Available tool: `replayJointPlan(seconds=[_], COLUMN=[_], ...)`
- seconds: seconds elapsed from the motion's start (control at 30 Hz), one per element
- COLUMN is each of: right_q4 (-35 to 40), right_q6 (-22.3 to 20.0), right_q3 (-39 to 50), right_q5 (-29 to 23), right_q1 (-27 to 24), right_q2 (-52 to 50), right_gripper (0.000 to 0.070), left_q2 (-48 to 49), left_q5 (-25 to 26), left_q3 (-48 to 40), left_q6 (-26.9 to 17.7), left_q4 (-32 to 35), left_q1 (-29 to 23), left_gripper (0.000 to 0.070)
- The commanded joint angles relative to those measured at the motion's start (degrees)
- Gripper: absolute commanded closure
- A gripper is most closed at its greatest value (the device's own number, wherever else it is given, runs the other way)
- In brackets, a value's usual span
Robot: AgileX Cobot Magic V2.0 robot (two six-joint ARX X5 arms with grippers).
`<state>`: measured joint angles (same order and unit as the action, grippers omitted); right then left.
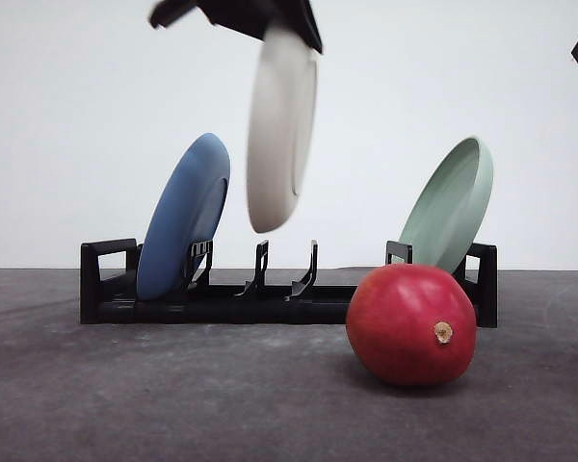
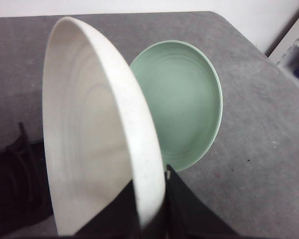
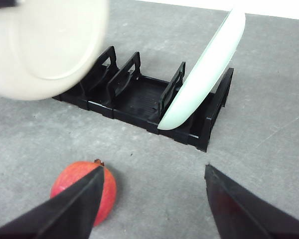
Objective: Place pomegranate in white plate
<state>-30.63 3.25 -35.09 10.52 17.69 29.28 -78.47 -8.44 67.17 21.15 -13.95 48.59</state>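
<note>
The pomegranate [image 1: 411,325] lies on the grey table in front of the rack's right end, its stem nub facing the front camera. The white plate [image 1: 281,125] hangs on edge in the air above the middle of the rack, with my left gripper [image 1: 289,29] shut on its upper rim. In the left wrist view the fingers [image 2: 152,219] pinch the rim of the white plate [image 2: 89,139]. My right gripper [image 3: 153,172] is open above the table, and the pomegranate [image 3: 70,175] lies partly under one finger, untouched. The white plate [image 3: 45,45] also appears there, blurred.
A black dish rack [image 1: 222,306] stands across the table. A blue plate [image 1: 183,217] leans in its left slot and a pale green plate [image 1: 450,204] in its right slot. The middle slots [image 3: 139,99] hold nothing. Bare grey table lies in front.
</note>
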Motion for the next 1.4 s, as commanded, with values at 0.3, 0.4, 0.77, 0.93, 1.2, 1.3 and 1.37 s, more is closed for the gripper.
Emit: replayJointPlan(seconds=[0.3, 0.4, 0.77, 0.93, 1.2, 1.3, 1.37], right_q4=[-1.5, -1.5, -1.5, -1.5, -1.6, -1.6, -1.6], right_q6=[0.6, 0.6, 0.6, 0.6, 0.6, 0.6, 0.6], right_q3=[-0.7, -0.7, -0.7, -0.7, -0.7, -0.7, -0.7], right_q5=[0.0, -0.1, 0.0, 0.0, 0.0, 0.0, 0.0], right_q1=[0.3, 0.3, 0.3, 0.3, 0.3, 0.3, 0.3], right_q2=[0.2, 0.2, 0.2, 0.2, 0.2, 0.2, 0.2], right_gripper=[0.0295, 0.0295, 0.0295, 0.0295, 0.0295, 0.0295, 0.0295], left_q2=[20.4, 25.5, 24.8, 18.6, 7.1, 3.4, 1.0], left_q5=[0.1, 0.1, -0.1, -3.7, -15.8, -18.2, -19.0], left_q3=[-19.9, -24.3, -25.8, -25.8, -25.8, -25.8, -25.8], left_q6=[0.3, -3.1, -25.1, -32.6, -41.9, -44.1, -44.9], left_q4=[5.3, 4.5, -7.9, -8.1, -7.4, -7.2, -7.2], left_q1=[2.0, 3.7, 10.2, 13.5, 18.7, 19.8, 20.1], left_gripper=[0.0691, 0.0691, 0.0691, 0.0691, 0.0691, 0.0691, 0.0691])
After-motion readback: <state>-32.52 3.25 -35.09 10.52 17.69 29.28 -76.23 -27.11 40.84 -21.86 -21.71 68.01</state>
